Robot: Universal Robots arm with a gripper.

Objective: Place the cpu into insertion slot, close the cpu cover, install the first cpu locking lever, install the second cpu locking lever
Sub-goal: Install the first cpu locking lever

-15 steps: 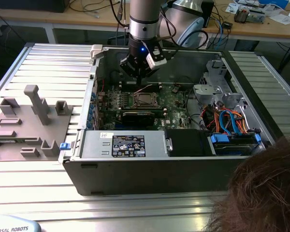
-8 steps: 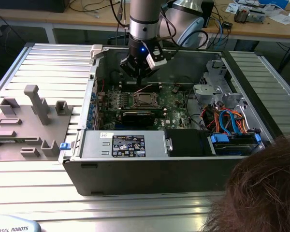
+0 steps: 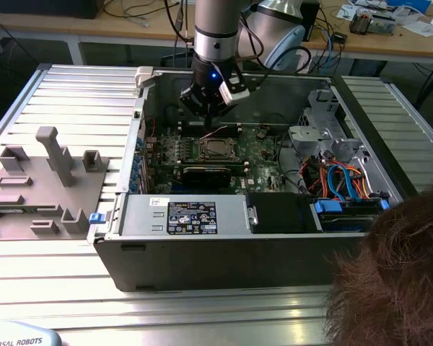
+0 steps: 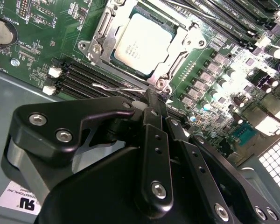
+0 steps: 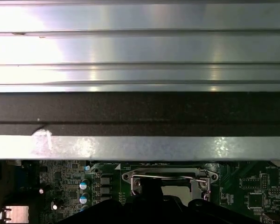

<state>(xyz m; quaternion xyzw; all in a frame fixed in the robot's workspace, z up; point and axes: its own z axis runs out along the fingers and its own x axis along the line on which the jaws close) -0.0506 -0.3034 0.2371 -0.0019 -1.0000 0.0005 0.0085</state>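
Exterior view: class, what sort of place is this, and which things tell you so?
Probably a robotics lab or test workshop. A robot arm reaches into an open computer case that lies on a ribbed metal table, and a cluttered desk with cables stands behind.

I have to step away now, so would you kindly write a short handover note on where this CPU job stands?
Gripper: jaws shut, holding nothing, tip right at a thin wire locking lever beside the socket.
The cpu lies flat in the insertion slot on the green board; in the exterior view the arm hangs over it inside the open computer case.
The cpu cover is down around the chip.
Done: chip placed, cover closed.
Left: the levers; whether either is latched, I cannot tell.
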